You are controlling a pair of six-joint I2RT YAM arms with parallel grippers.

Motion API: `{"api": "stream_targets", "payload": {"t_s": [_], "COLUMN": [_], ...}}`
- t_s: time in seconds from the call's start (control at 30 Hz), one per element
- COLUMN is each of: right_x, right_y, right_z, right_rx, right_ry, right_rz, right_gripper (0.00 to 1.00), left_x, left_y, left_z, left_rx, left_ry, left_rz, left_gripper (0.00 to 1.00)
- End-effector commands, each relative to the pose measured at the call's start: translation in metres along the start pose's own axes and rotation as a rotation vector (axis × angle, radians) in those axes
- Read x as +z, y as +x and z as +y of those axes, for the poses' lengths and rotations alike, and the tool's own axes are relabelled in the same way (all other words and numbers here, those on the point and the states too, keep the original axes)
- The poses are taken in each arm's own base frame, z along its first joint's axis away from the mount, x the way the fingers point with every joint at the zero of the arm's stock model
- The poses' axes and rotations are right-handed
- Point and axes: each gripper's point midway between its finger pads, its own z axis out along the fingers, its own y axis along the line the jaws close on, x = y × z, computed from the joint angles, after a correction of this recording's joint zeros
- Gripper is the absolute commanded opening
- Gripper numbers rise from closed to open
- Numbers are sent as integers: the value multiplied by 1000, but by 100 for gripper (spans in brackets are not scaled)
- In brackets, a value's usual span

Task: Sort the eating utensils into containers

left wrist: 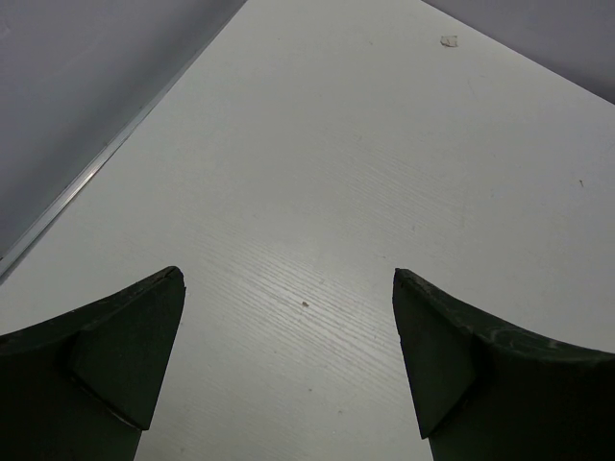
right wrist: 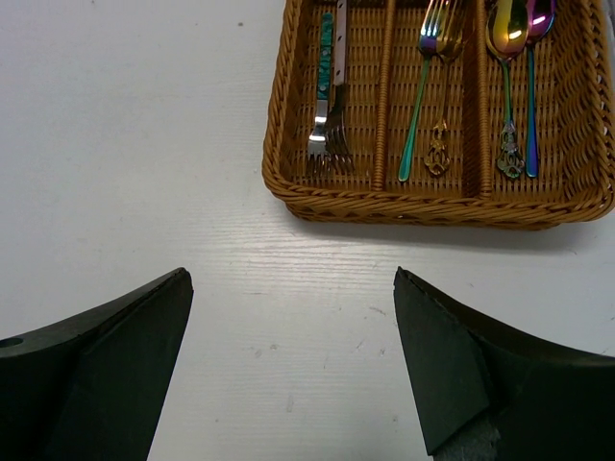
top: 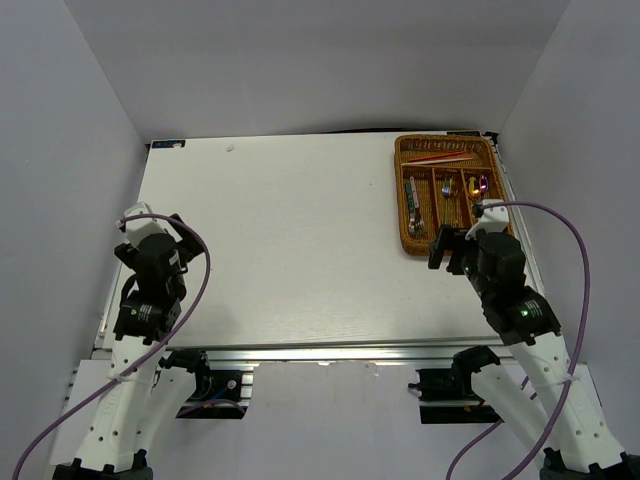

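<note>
The brown wicker tray (top: 402, 190) stands at the table's far right; its near wall shows in the right wrist view (right wrist: 442, 204). Its left slot holds a silver fork (right wrist: 332, 125) and a dark-handled piece (top: 411, 197). The middle slot holds an iridescent fork (right wrist: 423, 86) and a gold one (right wrist: 440, 144). The right slot holds two iridescent spoons (right wrist: 509, 86). Red chopsticks (top: 440, 157) lie in the crosswise slot. My right gripper (right wrist: 288, 288) is open and empty over bare table just short of the tray. My left gripper (left wrist: 288, 288) is open and empty over the table's left side.
The table's left edge has a metal rim (left wrist: 77, 187) against the grey wall. A small white scrap (top: 230, 148) lies at the far left of the table. White walls enclose the table on three sides.
</note>
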Motion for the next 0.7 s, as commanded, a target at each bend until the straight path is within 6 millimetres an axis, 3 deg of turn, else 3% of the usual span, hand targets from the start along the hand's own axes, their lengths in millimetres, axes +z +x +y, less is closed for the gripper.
{"api": "stream_targets", "payload": {"t_s": [0.0, 0.67], "right_x": [-6, -15], "right_y": [-9, -6], "right_z": [-6, -9], "right_rx": [18, 18], "right_ry": [29, 25], "right_rz": [-65, -103], "right_gripper": [89, 89], "left_x": [1, 1], "left_y": [-2, 0], "left_z": [3, 1], "left_rx": [-16, -18], "left_ry": [-15, -7], "left_rz": [-15, -11], "left_gripper": [98, 98]}}
